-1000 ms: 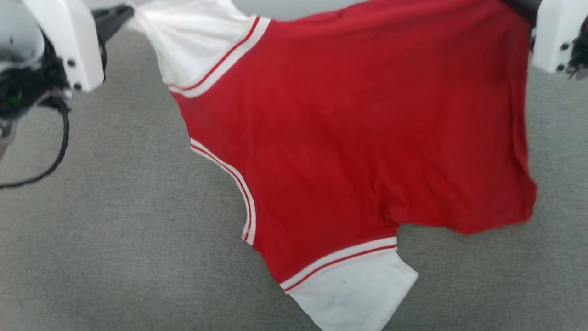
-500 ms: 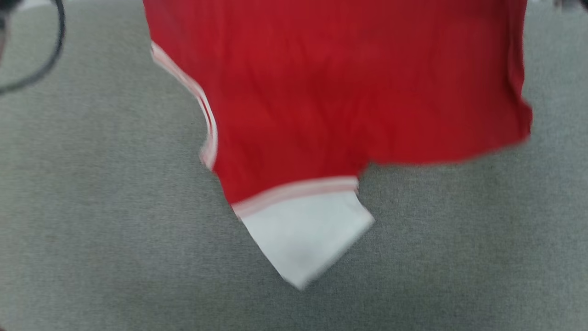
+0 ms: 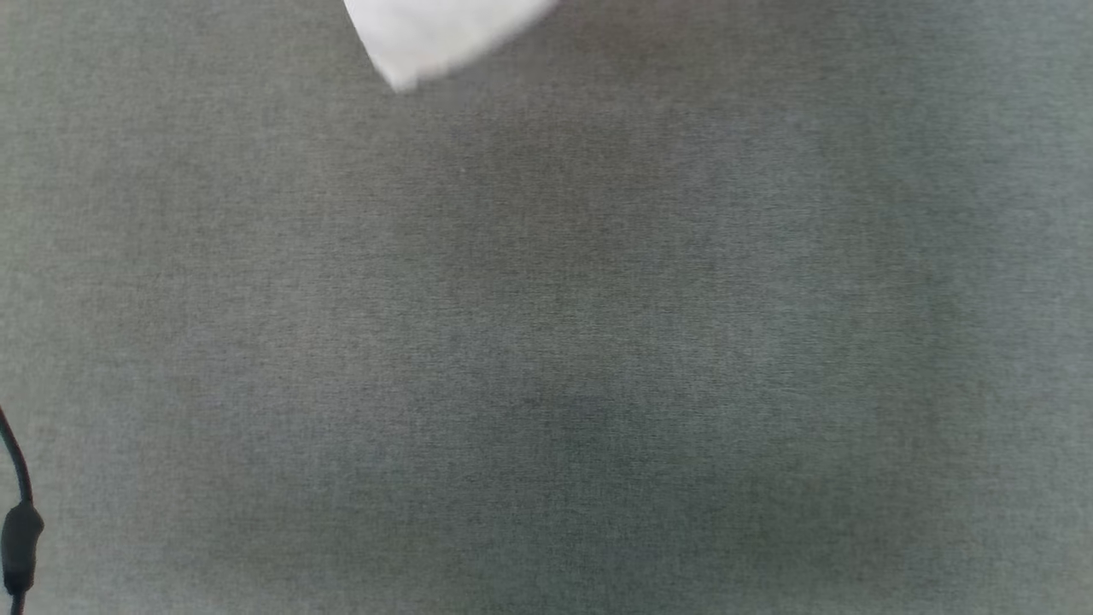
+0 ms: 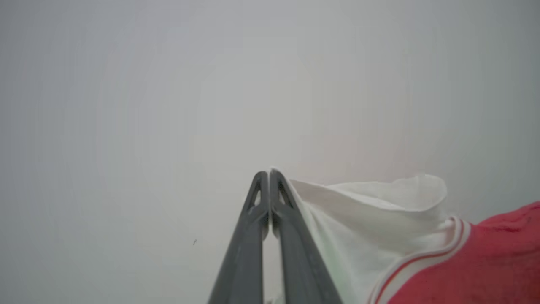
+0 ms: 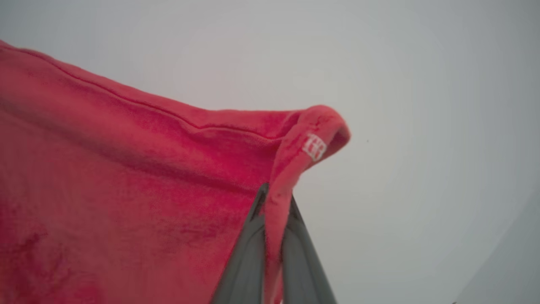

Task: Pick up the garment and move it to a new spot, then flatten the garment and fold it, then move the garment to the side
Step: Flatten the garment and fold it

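Red cloth spreads across the left of the right wrist view. It is the garment point(image 5: 126, 169), its hem corner pinched between the closed fingers of the right hand point(image 5: 274, 196), with a small white tag point(image 5: 314, 147) just above. In the left wrist view the left hand point(image 4: 268, 174) is clamped on the edge of a white sleeve point(image 4: 371, 211). At the head view's top edge, left of centre, a blurred white sleeve tip shows against the grey fabric surface point(image 3: 546, 342), with a black cable point(image 3: 17, 521) at lower left.

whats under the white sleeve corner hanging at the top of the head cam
Below the garment's white sleeve lies the grey cloth surface, with a black cable at its left edge. The patch right behind the sleeve is covered.
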You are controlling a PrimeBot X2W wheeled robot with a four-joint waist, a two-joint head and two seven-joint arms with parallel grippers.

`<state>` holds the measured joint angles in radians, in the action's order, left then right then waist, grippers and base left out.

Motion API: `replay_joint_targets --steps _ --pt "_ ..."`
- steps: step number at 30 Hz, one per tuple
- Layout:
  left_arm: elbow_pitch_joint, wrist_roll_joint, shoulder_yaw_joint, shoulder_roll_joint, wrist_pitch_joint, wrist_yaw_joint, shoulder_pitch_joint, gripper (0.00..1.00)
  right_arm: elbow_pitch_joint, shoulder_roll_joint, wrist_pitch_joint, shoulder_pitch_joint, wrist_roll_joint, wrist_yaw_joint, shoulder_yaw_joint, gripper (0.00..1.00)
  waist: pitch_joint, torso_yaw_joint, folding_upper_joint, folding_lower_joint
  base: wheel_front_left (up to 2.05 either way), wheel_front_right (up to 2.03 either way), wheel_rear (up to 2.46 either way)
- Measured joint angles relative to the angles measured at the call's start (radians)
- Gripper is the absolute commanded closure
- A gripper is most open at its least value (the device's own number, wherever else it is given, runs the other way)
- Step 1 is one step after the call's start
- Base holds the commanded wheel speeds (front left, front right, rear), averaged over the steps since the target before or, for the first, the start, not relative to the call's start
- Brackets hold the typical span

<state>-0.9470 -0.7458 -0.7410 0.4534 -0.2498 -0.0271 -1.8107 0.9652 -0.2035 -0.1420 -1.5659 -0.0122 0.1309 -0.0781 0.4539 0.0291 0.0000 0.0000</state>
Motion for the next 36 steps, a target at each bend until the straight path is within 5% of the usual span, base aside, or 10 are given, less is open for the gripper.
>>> replay_joint_targets --steps 6,10,20,29,36 --pt "-0.055 0.016 -0.04 -0.027 -0.009 -0.083 0.09 1.0 0.138 0.035 0.005 0.044 -0.068 0.0 0.024 1.0 -0.007 0.021 0.0 -0.0001 0.0 0.0 0.0" --pt "-0.083 -0.005 -0.091 -0.045 0.063 -0.098 0.175 1.0 0.21 0.051 0.041 0.104 -0.054 0.0 0.014 1.0 -0.025 0.028 0.0 -0.0001 0.0 0.0 0.0" --pt "0.086 -0.242 -0.238 0.027 0.407 -0.101 0.466 1.0 0.295 0.072 0.152 0.295 0.12 0.0 -0.041 1.0 -0.109 0.047 0.0 0.0 0.0 0.0 0.0" --pt "0.251 -0.382 -0.273 0.119 0.582 -0.094 0.7 1.0 0.216 0.052 0.239 0.498 0.28 0.0 -0.17 1.0 -0.189 0.061 0.0 0.0 0.0 0.0 0.0" --pt "0.45 -0.436 -0.281 0.196 0.611 -0.001 0.874 1.0 -0.003 -0.026 0.351 0.704 0.437 0.0 -0.292 1.0 -0.228 0.069 0.0 -0.0001 0.0 0.0 0.0"
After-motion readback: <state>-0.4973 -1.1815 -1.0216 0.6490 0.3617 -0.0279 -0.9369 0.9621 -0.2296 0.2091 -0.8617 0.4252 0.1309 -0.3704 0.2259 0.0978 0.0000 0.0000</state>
